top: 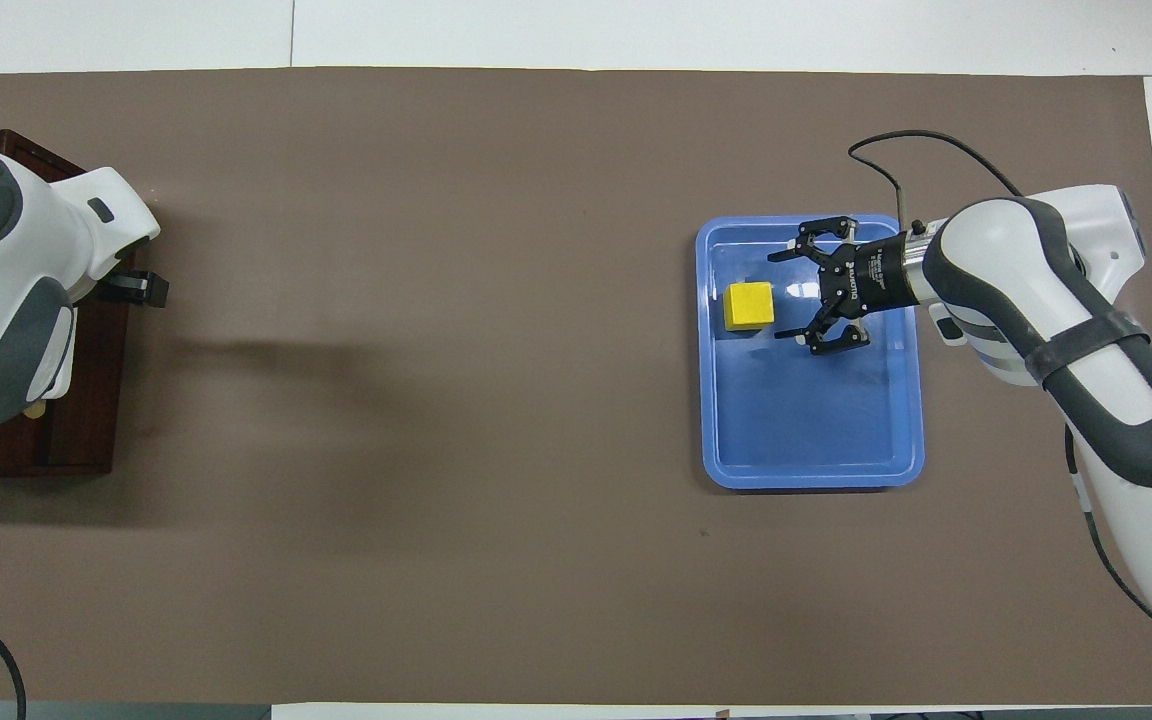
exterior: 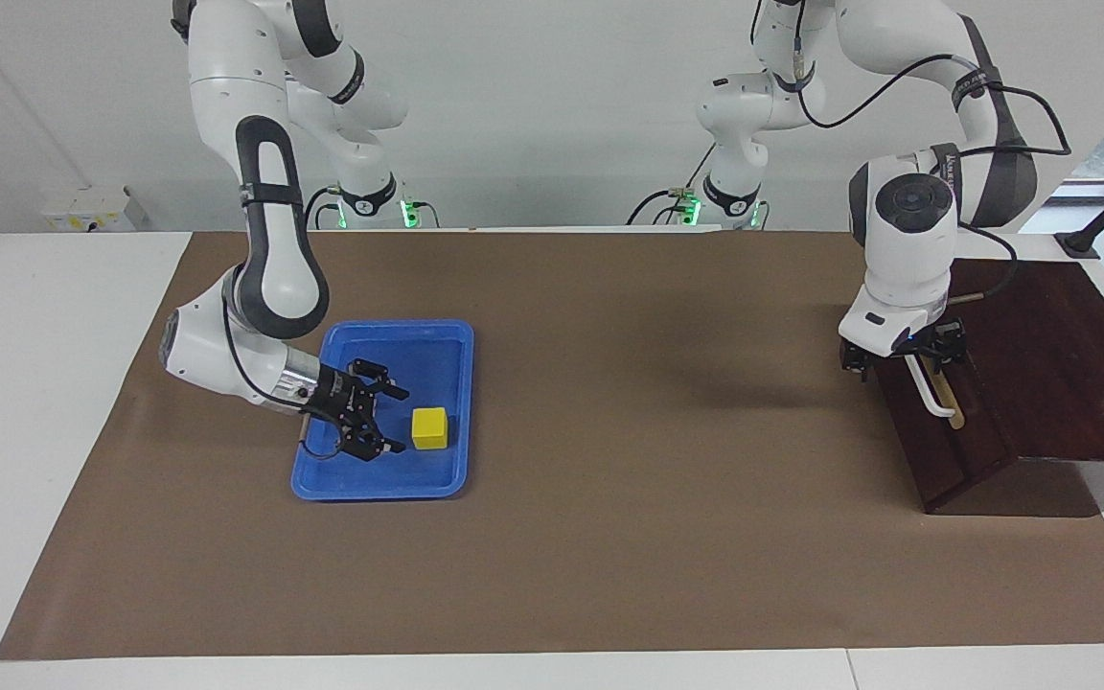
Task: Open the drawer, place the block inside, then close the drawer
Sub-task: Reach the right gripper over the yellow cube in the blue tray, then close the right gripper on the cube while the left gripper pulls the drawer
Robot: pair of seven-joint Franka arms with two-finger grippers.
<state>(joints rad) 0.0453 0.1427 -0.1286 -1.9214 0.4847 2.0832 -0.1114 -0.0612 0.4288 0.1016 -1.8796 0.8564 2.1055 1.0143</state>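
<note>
The yellow block (exterior: 429,428) (top: 748,306) lies in the blue tray (exterior: 375,494) (top: 812,481). My right gripper (exterior: 398,420) (top: 778,297) hangs low inside the tray beside the block, open, its fingertips pointing at the block without touching it. The drawer (exterior: 947,450) of the dark wooden box (top: 76,445) is closed. My left gripper (exterior: 902,356) is down at the front of the drawer, open, with its fingers on either side of the white handle (exterior: 931,400) at the end nearer the robots. I cannot tell whether it touches the handle. From overhead the arm hides the handle.
A brown mat (exterior: 609,431) covers the table between the tray, toward the right arm's end, and the box, toward the left arm's end. The box top (exterior: 1050,355) is flat.
</note>
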